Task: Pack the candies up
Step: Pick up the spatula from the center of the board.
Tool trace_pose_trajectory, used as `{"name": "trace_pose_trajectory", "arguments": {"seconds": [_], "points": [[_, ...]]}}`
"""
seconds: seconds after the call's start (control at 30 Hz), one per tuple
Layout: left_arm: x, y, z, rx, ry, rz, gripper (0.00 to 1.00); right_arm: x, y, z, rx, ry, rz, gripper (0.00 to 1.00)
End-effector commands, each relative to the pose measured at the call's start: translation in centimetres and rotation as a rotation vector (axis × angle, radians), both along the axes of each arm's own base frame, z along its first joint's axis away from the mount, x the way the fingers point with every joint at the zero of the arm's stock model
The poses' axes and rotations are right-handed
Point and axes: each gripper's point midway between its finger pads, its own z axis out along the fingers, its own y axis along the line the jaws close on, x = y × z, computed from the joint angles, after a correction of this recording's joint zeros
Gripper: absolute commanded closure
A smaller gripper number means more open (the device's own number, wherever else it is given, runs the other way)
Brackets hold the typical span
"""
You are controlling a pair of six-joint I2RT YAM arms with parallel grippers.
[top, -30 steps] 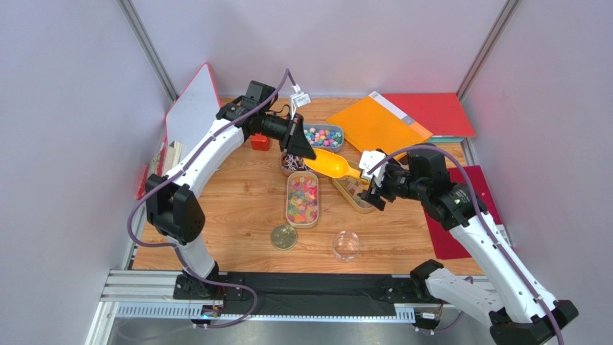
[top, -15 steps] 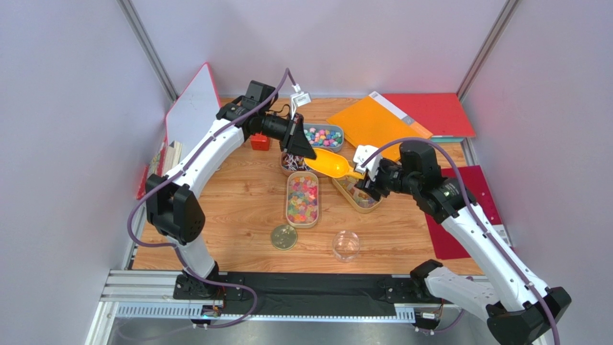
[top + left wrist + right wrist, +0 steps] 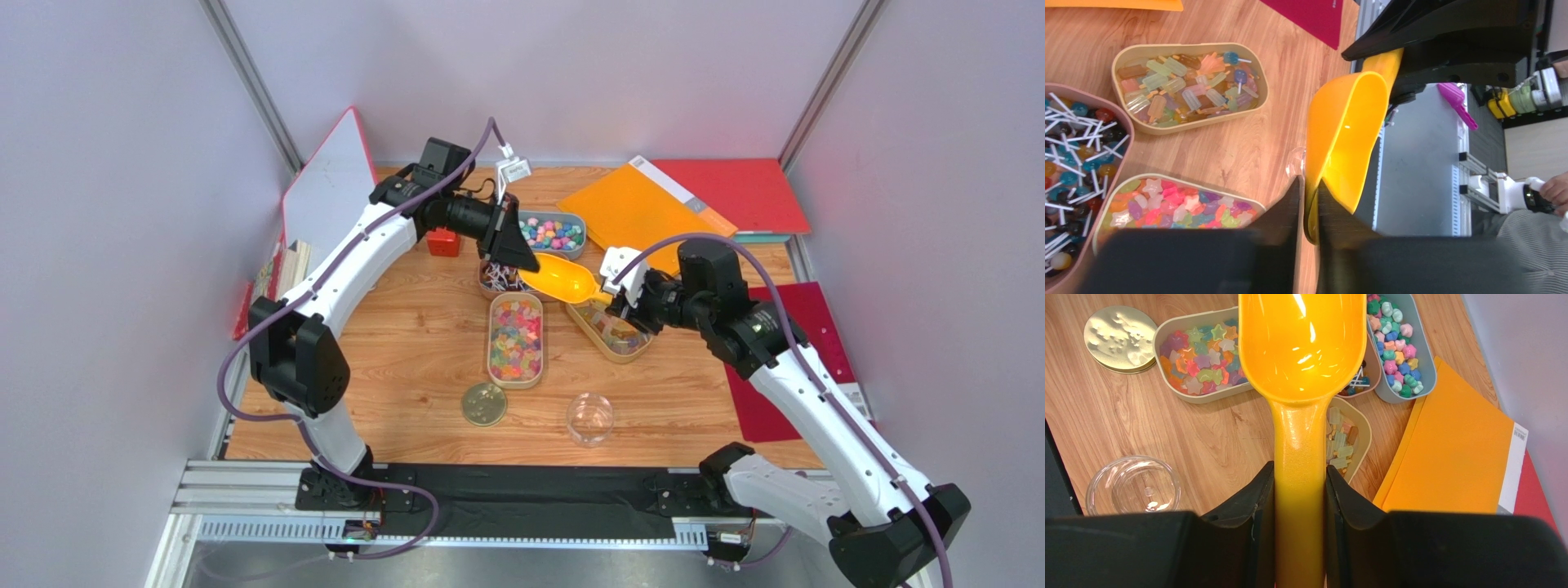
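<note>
An empty yellow scoop hangs over the candy trays. My left gripper is shut on the rim of its bowl. My right gripper is shut on its handle. Below lie a tray of star gummies, a tray of pale popsicle-shaped gummies, a grey tray of pink, green and blue candies and a tray of white-stick lollipops, partly hidden under the left gripper. The left wrist view shows the left gripper, and the right wrist view the right gripper.
A round gold lid and a clear round jar sit near the front. A red cube is behind the left arm. An orange folder, a red folder and a dark red mat lie at the right.
My right gripper has closed on the scoop's handle. The left arm and the scoop have stayed in place.
</note>
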Motion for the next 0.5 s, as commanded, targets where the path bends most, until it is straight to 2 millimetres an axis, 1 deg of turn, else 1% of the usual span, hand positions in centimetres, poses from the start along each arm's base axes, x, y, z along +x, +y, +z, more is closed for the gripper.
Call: {"name": "trace_pose_trajectory", "arguments": {"seconds": [0.0, 0.03, 0.07, 0.1, 0.13, 0.2, 0.23, 0.27, 0.3, 0.37, 0.4, 0.47], "points": [[1.0, 0.2, 0.5, 0.032, -0.094, 0.036, 0.61, -0.3, -0.4, 0.7, -0.006, -0.021, -0.001, 1.0], [2.0, 0.7, 0.0, 0.083, -0.137, 0.079, 0.56, -0.4, -0.6, 0.9, -0.004, -0.023, -0.012, 1.0], [2.5, 1.0, -0.4, 0.115, -0.16, 0.098, 0.53, -0.6, -0.8, 1.3, -0.007, -0.028, -0.018, 1.0], [2.9, 1.5, -0.9, 0.154, -0.201, 0.102, 0.52, -0.8, -1.1, 1.3, -0.012, -0.023, -0.022, 1.0], [4.1, 2.4, -1.7, 0.225, -0.247, 0.151, 0.51, -1.0, -1.3, 1.4, -0.018, -0.015, -0.026, 1.0], [5.0, 3.7, -2.8, 0.307, -0.309, 0.178, 0.49, -1.7, -2.2, 0.7, -0.049, 0.03, -0.048, 1.0], [5.3, 4.8, -3.8, 0.368, -0.333, 0.205, 0.48, -1.8, -2.7, 0.4, -0.06, 0.042, -0.062, 1.0], [5.4, 5.3, -4.4, 0.398, -0.346, 0.207, 0.48, -2.0, -3.4, -0.3, -0.082, 0.068, -0.081, 1.0], [5.0, 6.2, -5.5, 0.44, -0.367, 0.2, 0.48, -1.9, -3.9, -0.5, -0.089, 0.076, -0.101, 1.0], [4.4, 6.9, -6.5, 0.471, -0.373, 0.19, 0.49, -2.1, -4.9, -1.4, -0.125, 0.109, -0.137, 1.0], [3.8, 7.6, -7.8, 0.497, -0.368, 0.18, 0.51, -2.0, -5.3, -1.6, -0.131, 0.124, -0.161, 1.0], [3.4, 8.1, -8.9, 0.519, -0.37, 0.171, 0.57, -2.0, -6.1, -2.5, -0.165, 0.169, -0.208, 1.0]]}}
